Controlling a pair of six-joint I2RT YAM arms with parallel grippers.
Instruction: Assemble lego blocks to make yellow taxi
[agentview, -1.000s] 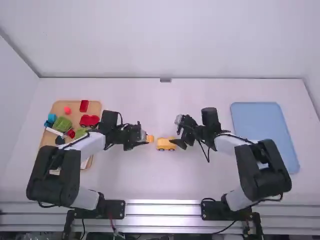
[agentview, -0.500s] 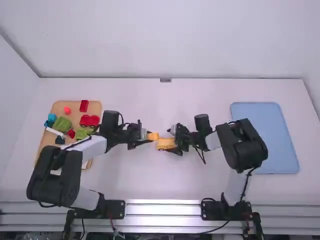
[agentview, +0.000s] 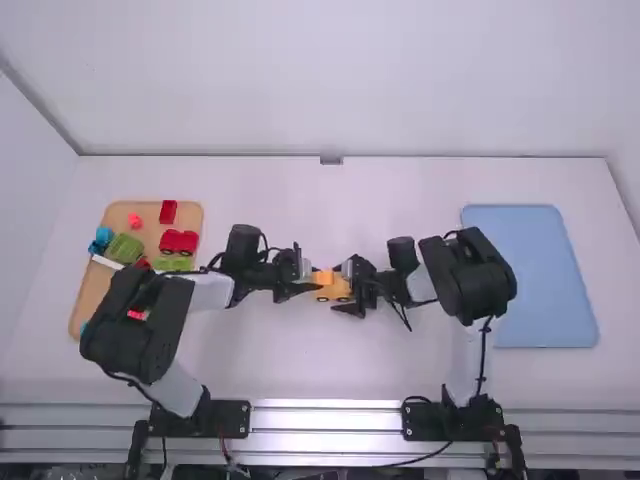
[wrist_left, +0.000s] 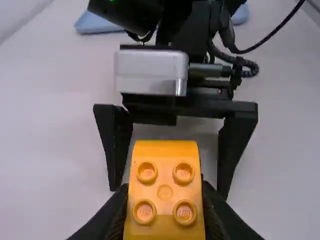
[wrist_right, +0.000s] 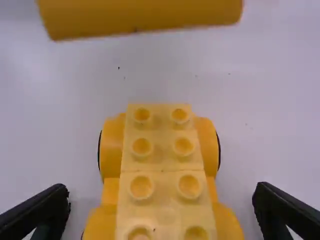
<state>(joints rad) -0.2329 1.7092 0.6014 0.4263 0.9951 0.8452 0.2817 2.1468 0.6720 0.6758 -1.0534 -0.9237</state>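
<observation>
A: "Where is the wheeled base (wrist_right: 162, 170)?"

B: "On the surface (agentview: 320, 365), between the two arms. The left claw (wrist_left: 164, 205) has its fingers closed on a yellow block (wrist_left: 165, 172), apparently raised over the base's end on the left arm's side."

A: "And the right claw (wrist_right: 161, 207)?"

B: "Spread wide and empty, one finger to either side of the base, a gap at each."

A: "What could go wrong?"

B: "Nothing grips the base, so a sideways push from the block could roll it. If the block comes down skewed, it may catch the studs unevenly and sit crooked. Closing off-centre could also twist the base."

A: "The arms' pose?"

B: "The left arm (agentview: 210, 291) and right arm (agentview: 470, 275) face each other across the base, wrists low, claws nearly meeting over it."
</observation>
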